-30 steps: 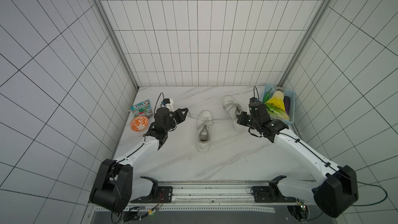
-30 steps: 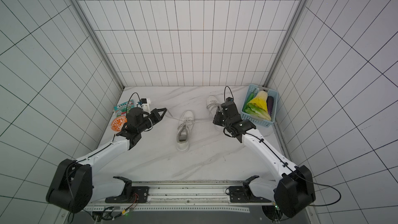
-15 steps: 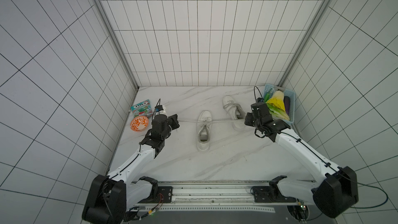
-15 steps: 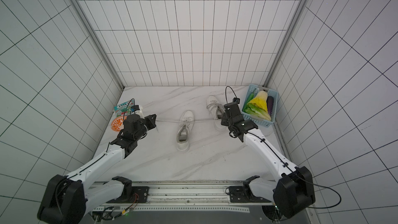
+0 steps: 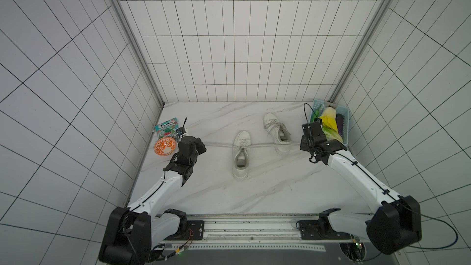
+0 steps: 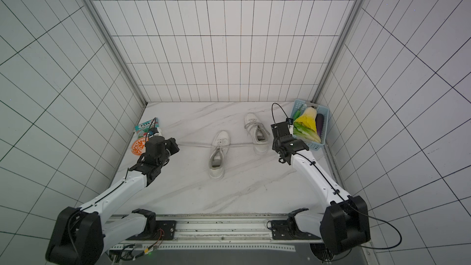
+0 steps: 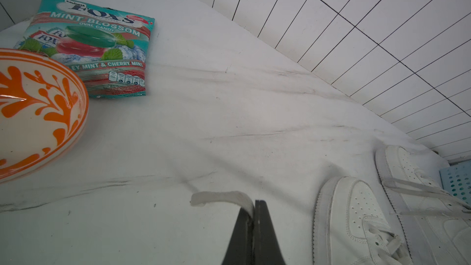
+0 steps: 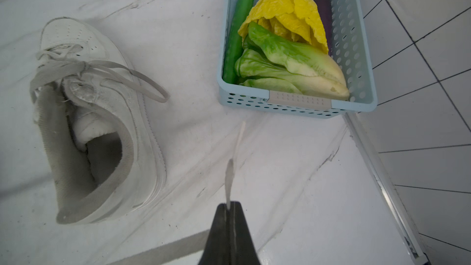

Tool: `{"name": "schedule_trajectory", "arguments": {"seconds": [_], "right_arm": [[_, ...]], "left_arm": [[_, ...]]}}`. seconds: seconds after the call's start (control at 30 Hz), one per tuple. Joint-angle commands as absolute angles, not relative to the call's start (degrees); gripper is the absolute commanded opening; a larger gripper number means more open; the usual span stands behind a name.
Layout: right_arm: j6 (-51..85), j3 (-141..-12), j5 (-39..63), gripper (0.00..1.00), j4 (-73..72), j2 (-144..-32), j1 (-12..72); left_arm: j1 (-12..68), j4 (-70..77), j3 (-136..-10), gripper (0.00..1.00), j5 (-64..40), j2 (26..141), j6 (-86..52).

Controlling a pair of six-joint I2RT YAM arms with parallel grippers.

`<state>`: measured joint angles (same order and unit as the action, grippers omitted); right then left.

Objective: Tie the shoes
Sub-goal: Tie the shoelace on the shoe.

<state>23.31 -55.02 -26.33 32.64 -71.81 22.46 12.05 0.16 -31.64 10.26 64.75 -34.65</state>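
Note:
Two white shoes lie on the marble table. The nearer shoe [image 5: 240, 154] [image 6: 218, 154] sits mid-table, and its two lace ends run out sideways in a taut line. My left gripper [image 5: 204, 144] [image 7: 254, 202] is shut on the left lace end [image 7: 221, 197], just right of the bowl. My right gripper [image 5: 301, 145] [image 8: 230, 203] is shut on the right lace end [image 8: 230, 174], in front of the basket. The farther shoe [image 5: 276, 133] [image 8: 107, 123] lies between the nearer shoe and the basket, with lace loops over its tongue and side.
An orange-patterned bowl [image 5: 165, 146] and a candy bag [image 5: 167, 128] lie by the left wall. At the back right stands a blue basket [image 5: 344, 126] holding vegetables. Tiled walls close in on three sides, and the arm rail [image 5: 252, 228] runs along the front.
Both grippers have moved apart, the left one to the left and the right one to the right, each with its lace end. The lace now runs straight across the nearer shoe.

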Motion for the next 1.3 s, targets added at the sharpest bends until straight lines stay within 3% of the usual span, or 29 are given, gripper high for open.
{"name": "schedule_trajectory", "arguments": {"seconds": [0.0,0.4,0.63,0.9,1.1,1.27], "right_arm": [[22.7,-52.7,-29.0,0.0,34.5,-73.4,20.5],[22.3,-50.6,-25.5,0.0,33.4,-76.0,15.5],[18.1,-48.2,-11.1,0.0,26.3,-67.0,15.6],[12.9,-45.8,1.2,0.56,21.2,-50.2,15.5],[9.8,-48.9,20.1,0.68,16.0,-49.5,19.0],[-0.2,-51.2,22.7,0.69,9.9,-59.7,32.1]], "left_arm": [[10.8,-0.7,-31.3,0.0,11.2,66.4,-35.0],[8.9,-0.6,-31.3,0.0,8.4,67.8,-34.6],[11.0,3.5,-31.3,0.0,-1.1,64.0,-29.8],[16.2,1.8,-35.1,0.0,-5.9,59.0,-28.8],[16.1,-1.5,-36.4,0.0,-2.9,56.3,-34.0],[15.8,-2.1,-36.4,0.0,-0.9,53.8,-38.1]]}}
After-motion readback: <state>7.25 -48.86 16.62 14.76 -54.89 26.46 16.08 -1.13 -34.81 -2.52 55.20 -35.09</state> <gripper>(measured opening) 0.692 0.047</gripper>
